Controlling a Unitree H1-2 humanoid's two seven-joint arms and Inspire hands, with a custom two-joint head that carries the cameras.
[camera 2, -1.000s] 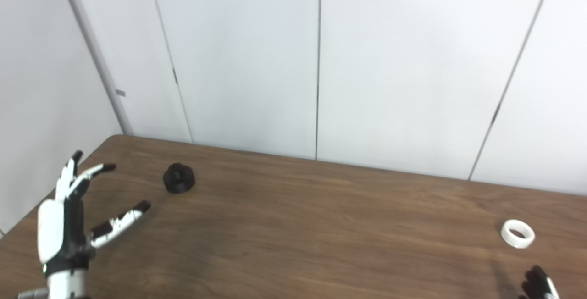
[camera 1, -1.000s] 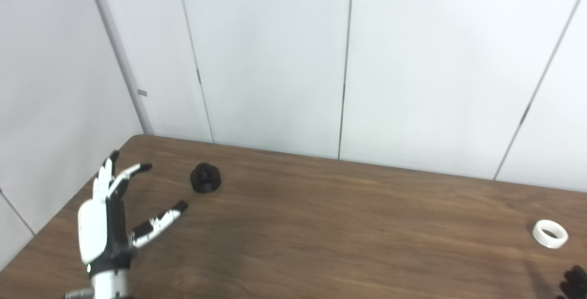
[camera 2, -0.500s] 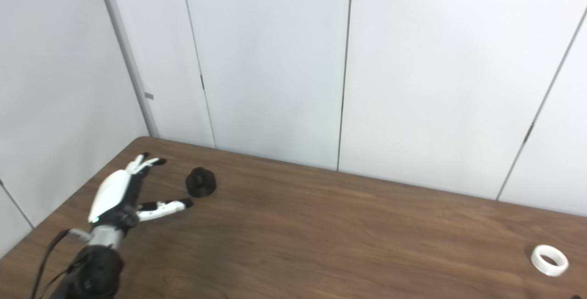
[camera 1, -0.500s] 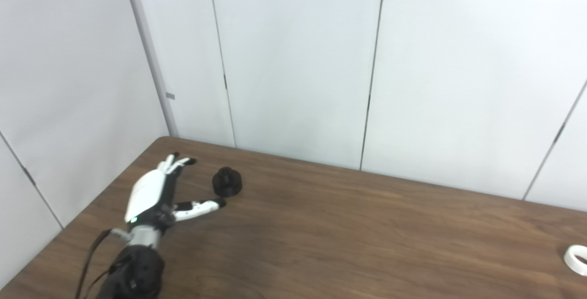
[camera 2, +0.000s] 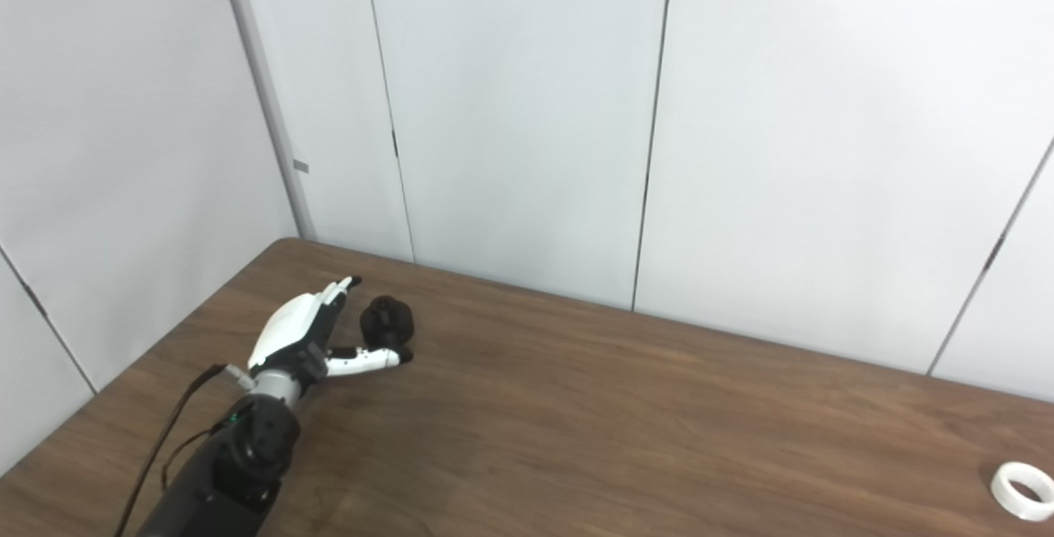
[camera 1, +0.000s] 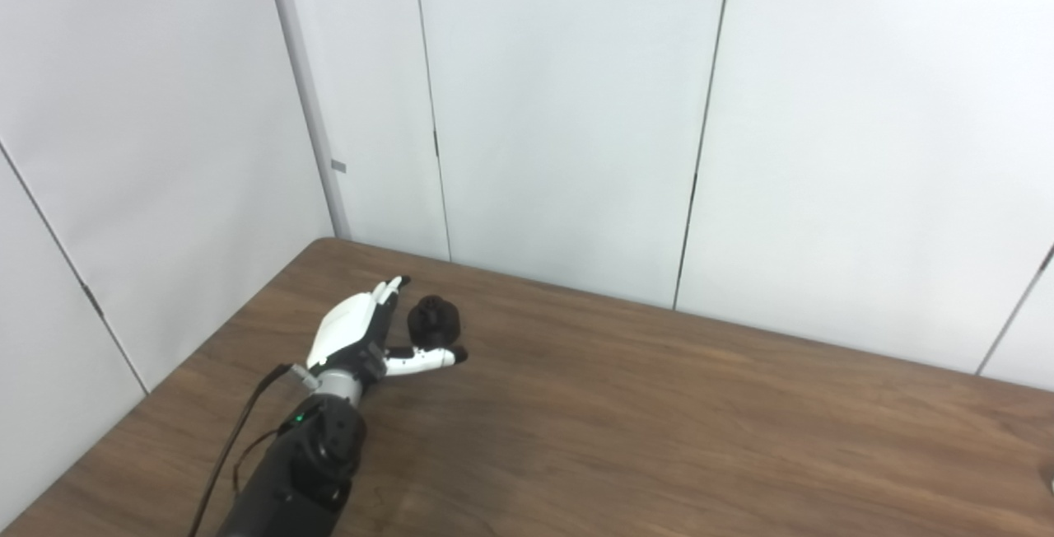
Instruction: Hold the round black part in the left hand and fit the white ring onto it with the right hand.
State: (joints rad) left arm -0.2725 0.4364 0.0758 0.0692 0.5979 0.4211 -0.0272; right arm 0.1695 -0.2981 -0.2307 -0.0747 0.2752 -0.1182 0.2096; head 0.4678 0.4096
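Note:
The round black part (camera 1: pixel 435 321) stands on the wooden table (camera 1: pixel 659 422) near its far left corner. My left hand (camera 1: pixel 354 335) lies low beside it, open. The fingers reach along the part's left side and the thumb stretches across in front of it, so the part sits between them. I cannot tell whether they touch it. The white ring (camera 2: pixel 1021 490) lies flat at the far right of the table, near the edge of the right eye view. My right hand is out of sight.
White wall panels (camera 1: pixel 560 109) rise close behind the table and along its left side. The table's left edge (camera 1: pixel 165 380) runs just beside my left arm. A black cable (camera 1: pixel 239 438) hangs along the forearm.
The camera has turned left. My left hand has reached forward and lowered until the black part sits between fingers and thumb. The right hand's fingertips have dropped out of view.

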